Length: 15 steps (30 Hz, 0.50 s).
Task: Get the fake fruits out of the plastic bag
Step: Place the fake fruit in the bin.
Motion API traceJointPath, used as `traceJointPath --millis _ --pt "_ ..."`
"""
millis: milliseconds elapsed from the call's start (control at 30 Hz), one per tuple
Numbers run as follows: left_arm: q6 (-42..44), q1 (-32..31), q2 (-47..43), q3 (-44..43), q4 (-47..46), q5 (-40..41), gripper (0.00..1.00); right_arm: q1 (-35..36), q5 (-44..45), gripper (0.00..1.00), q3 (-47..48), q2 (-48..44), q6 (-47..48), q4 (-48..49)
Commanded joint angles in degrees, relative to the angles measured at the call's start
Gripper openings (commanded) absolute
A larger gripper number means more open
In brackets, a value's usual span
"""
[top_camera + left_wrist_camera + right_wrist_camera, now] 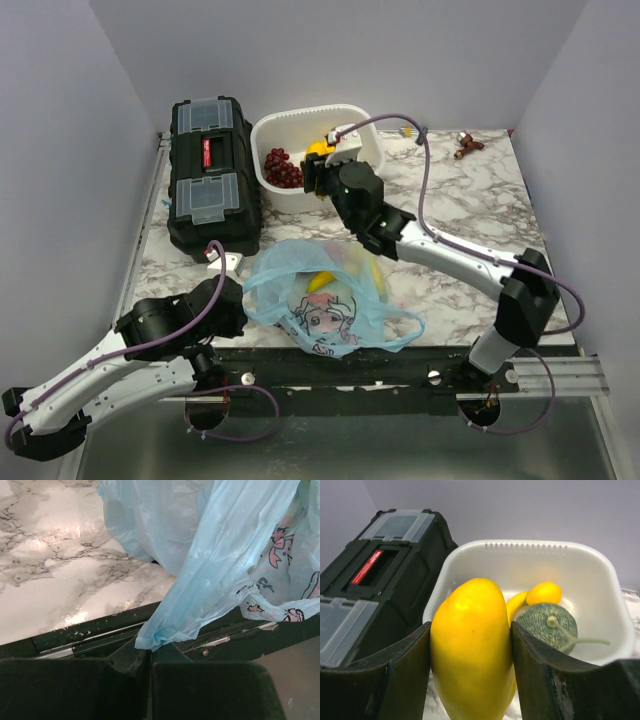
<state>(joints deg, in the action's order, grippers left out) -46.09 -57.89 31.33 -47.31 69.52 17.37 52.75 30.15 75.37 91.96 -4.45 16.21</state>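
Holding a plump yellow fruit point(470, 670) squeezed between its two dark fingers, the right gripper point(469, 630) is hanging at the rim of the white tub point(345, 118), which is sitting by the far edge of the worktop point(470, 215), just beside the black toolbox point(208, 170) that is occupying the far left corner. The fruit is filling the whole gap between the jaws, so the grip on it is firm, though whether it is hanging over the inside of the tub or just short of the rim cannot be told. Inside the tub a round dull-green melon point(547, 625) is lying with its stalk pointing outward, an orange-yellow round piece point(545, 592) is resting just behind it, and a dark red-purple grape bunch point(283, 167) is lying at the side nearest the toolbox. The plastic bag point(320, 300), light blue and printed with a cartoon girl's face, is slumping at the middle of the near edge of the worktop, partly overhanging the black rail, and yellow bananas point(322, 281) are showing through its thin film. The left gripper point(150, 662) is sitting low beside the bag at the near edge, its jaws pressed together and pinching a bunched fold of the bag's blue plastic. A small brown object point(467, 145) is lying alone near the far right corner.
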Motion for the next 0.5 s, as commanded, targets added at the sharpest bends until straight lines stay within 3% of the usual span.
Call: traceJointPath --millis 0,467 --pt "0.5 -0.1 -0.4 0.4 0.0 0.1 0.0 -2.9 -3.9 0.01 9.3 9.0 0.2 4.1" --pt "0.2 -0.1 -3.0 0.3 0.0 0.4 0.0 -10.0 -11.4 0.01 42.2 40.2 -6.8 -3.7"
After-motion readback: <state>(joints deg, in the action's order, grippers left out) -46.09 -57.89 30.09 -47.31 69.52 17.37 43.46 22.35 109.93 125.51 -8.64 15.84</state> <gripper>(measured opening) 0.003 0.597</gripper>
